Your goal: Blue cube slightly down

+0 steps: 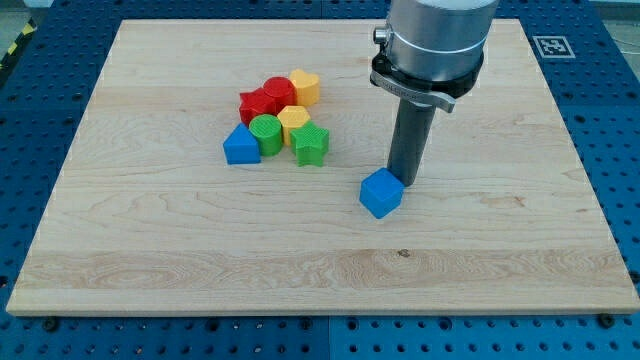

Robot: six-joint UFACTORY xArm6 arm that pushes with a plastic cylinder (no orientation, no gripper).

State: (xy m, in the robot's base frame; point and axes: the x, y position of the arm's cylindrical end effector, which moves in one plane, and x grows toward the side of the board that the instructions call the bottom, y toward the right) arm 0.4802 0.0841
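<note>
The blue cube (380, 193) lies on the wooden board (180, 250), right of centre and a little below the middle. My tip (402, 183) comes down from the view's top and stands right at the cube's upper right corner, touching or nearly touching it. The rod's lower end is partly hidden behind the cube.
A tight cluster sits up and to the left: a blue triangular block (240, 146), a green cylinder (266, 134), a green star-shaped block (311, 146), a yellow block (293, 119), a yellow heart-like block (304, 87) and two red blocks (266, 99).
</note>
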